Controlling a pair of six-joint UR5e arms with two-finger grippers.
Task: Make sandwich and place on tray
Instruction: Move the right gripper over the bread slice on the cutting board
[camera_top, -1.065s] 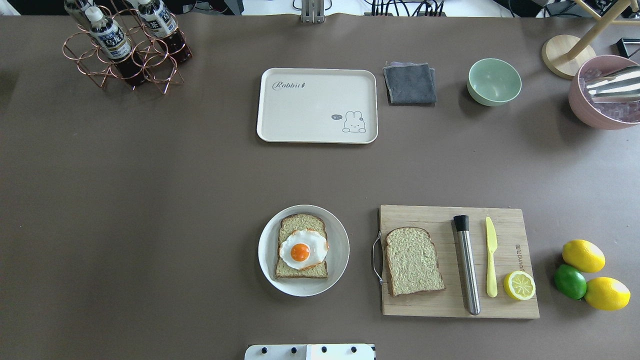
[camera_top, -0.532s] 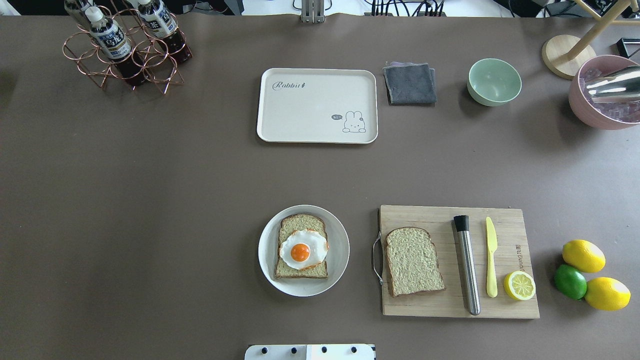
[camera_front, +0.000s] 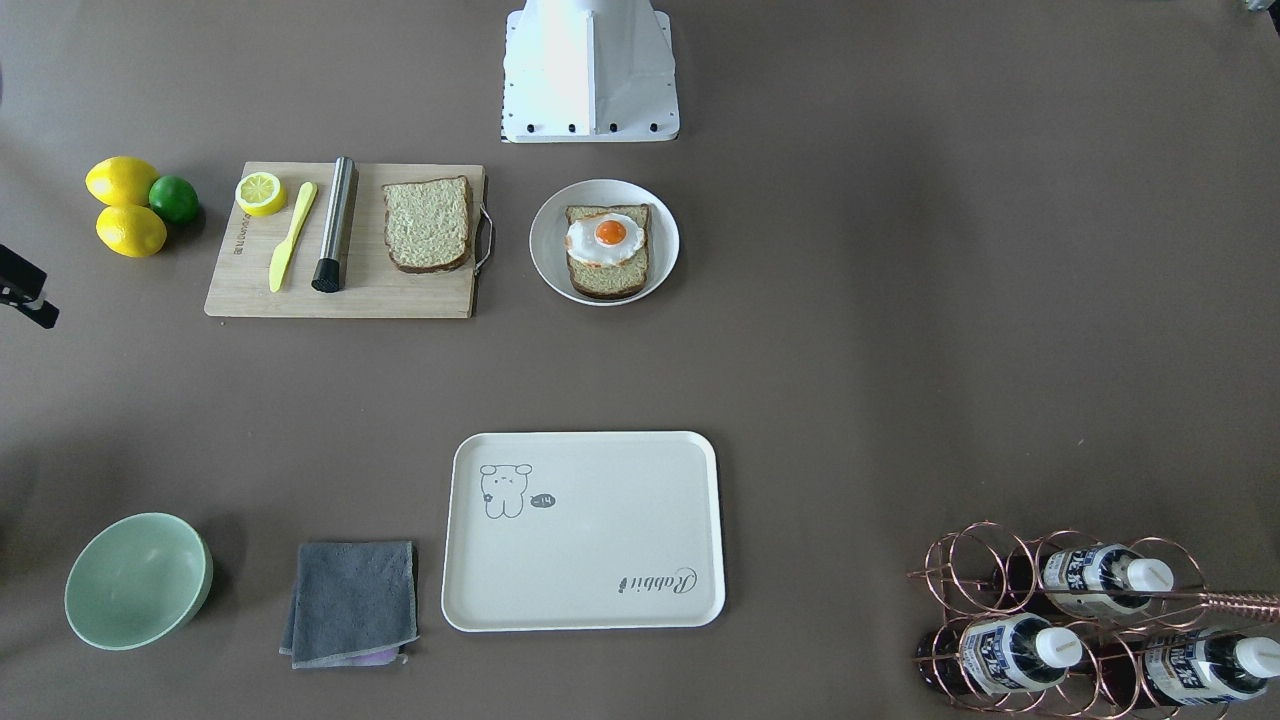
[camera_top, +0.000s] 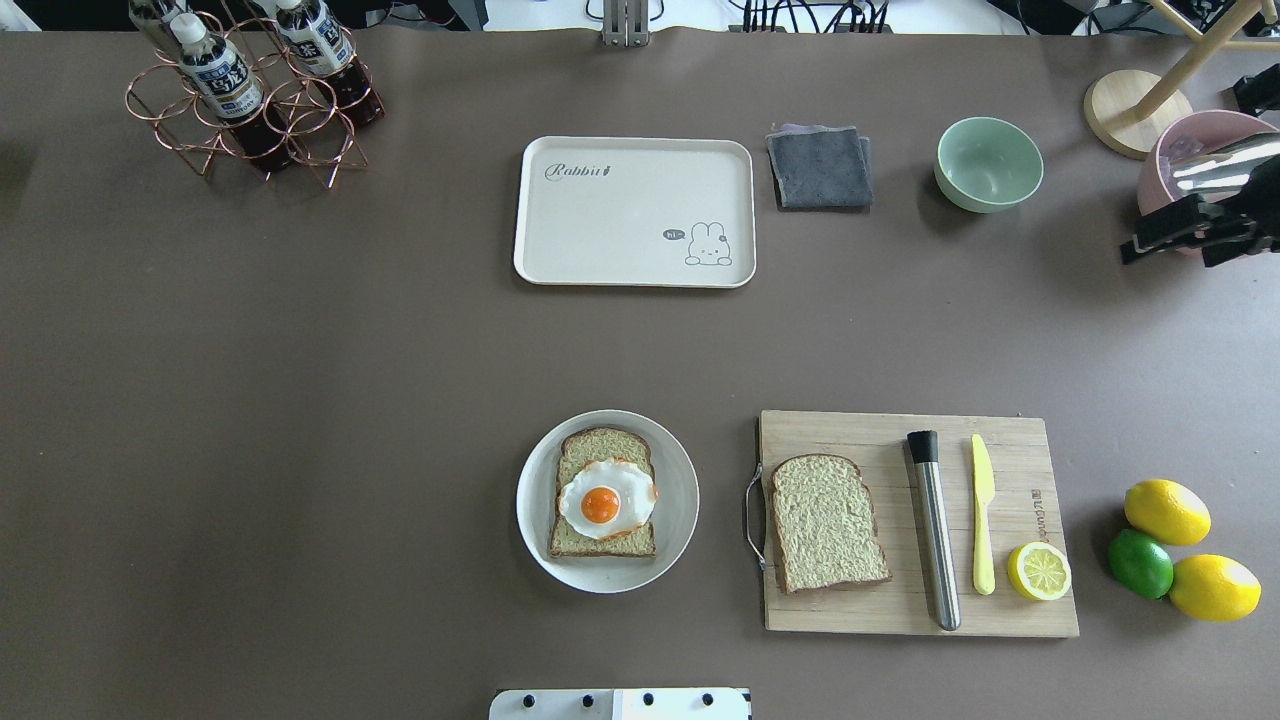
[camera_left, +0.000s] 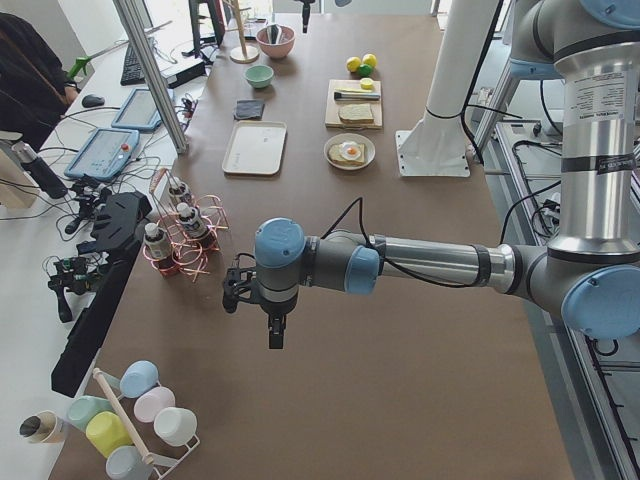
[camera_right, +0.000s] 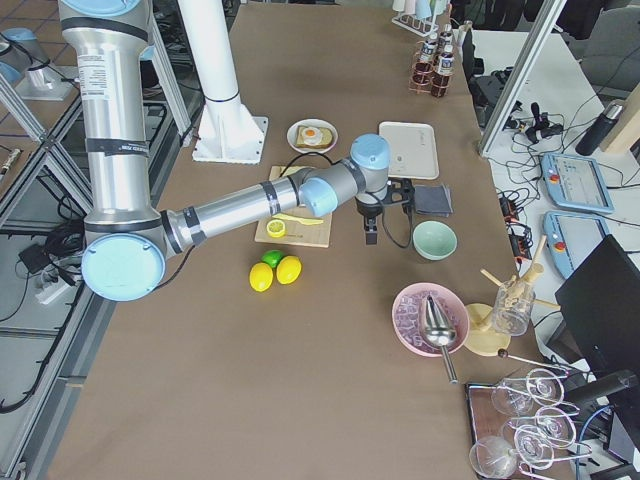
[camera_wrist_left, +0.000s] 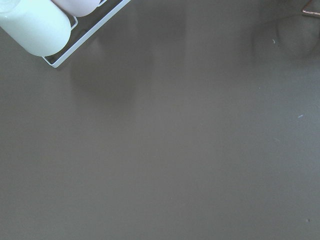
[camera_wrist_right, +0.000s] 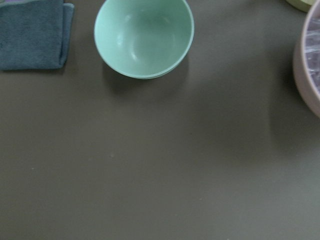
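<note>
Egg-topped bread (camera_top: 603, 447) lies well apart from the right tool (camera_top: 1165, 245) — opening indiscernible.

- The surface (camera_top: 300, 400) is a plain matte grey-brown.
- The tray (camera_top: 600, 240) is cream, with a grey rabbit drawing and grey "Rabbit" script.
- The bread slice on the plate (camera_top: 590, 445) and the bread slice on the board (camera_top: 825, 520) are both speckled tan with a dark brown crust.
- The egg (camera_top: 605, 498) is white with an orange yolk.
- The plate (camera_top: 680, 500) is white.
- The cutting board (camera_top: 1010, 440) is pale wood grain with small dark lettering.
- The knife (camera_top: 982, 520) is pale yellow.
- The metal rod (camera_top: 935, 540) is silver with a black tip.
- The two lemons (camera_top: 1166, 511) and the lemon half (camera_top: 1039, 571) are yellow; the lime (camera_top: 1140, 563) is green.
- The bowl (camera_top: 988, 163) is mint green.
- The cloth (camera_top: 820, 167) is dark grey with a lilac edge.
- The wire rack (camera_front: 960, 560) is copper; its bottles (camera_front: 1010, 650) are dark, with white caps and blue-and-white labels.
</note>
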